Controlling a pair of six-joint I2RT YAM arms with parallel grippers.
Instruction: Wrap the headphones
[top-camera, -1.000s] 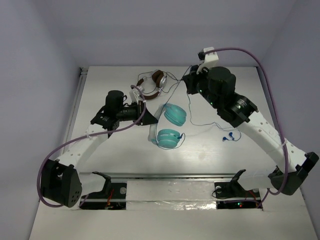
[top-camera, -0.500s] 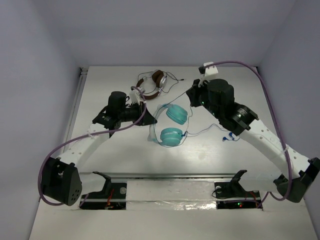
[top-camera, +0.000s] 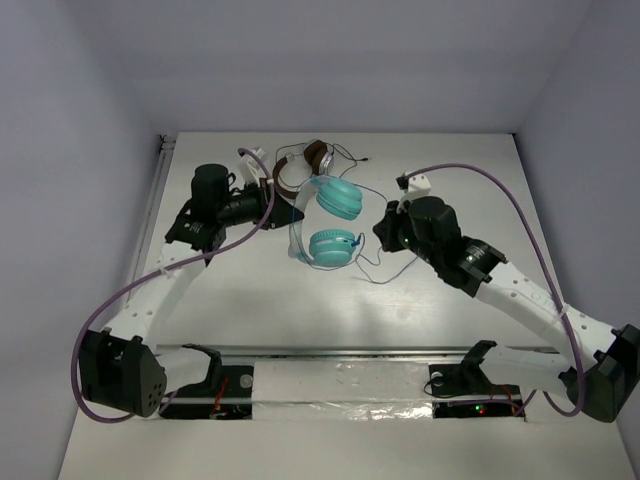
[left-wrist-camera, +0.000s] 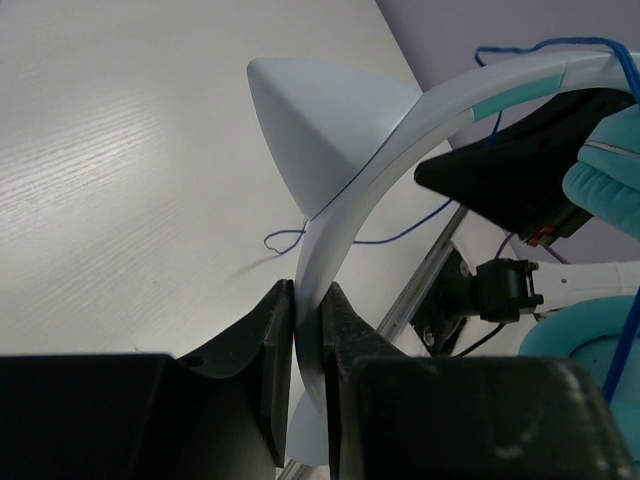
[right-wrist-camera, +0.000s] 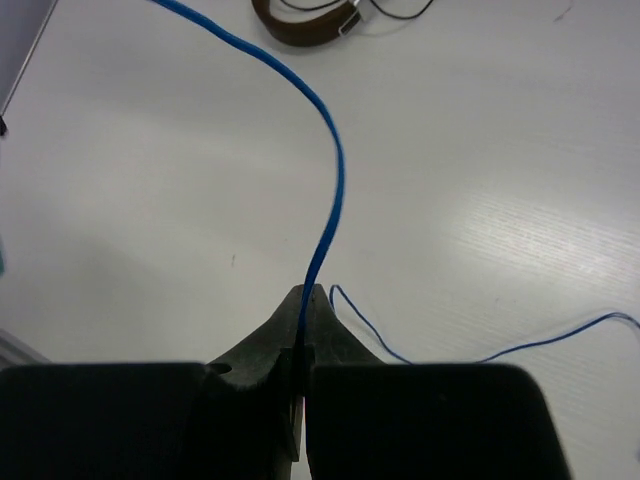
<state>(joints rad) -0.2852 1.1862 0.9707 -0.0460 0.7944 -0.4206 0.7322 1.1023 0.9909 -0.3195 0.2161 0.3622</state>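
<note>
The headphones have two teal ear cups (top-camera: 336, 222) and a white headband (top-camera: 296, 232), and are lifted off the table at centre. My left gripper (top-camera: 290, 212) is shut on the white headband (left-wrist-camera: 345, 220), which arcs up from between its jaws in the left wrist view. A teal cup edge (left-wrist-camera: 605, 180) shows at the right of that view. My right gripper (top-camera: 383, 232) is shut on the thin blue cable (right-wrist-camera: 328, 190), which rises from the closed tips toward the upper left. Slack cable (top-camera: 375, 268) loops on the table below the cups.
The brown-and-silver headphones (top-camera: 305, 162) with a dark cable lie at the back of the table, just behind the teal pair; they also show in the right wrist view (right-wrist-camera: 305, 22). The table's near edge rail (top-camera: 340, 352) runs in front of both arm bases.
The left gripper carried the teal headphones back and up toward the brown pair. The right gripper came forward and down with the cable, drawing it under the cups.
</note>
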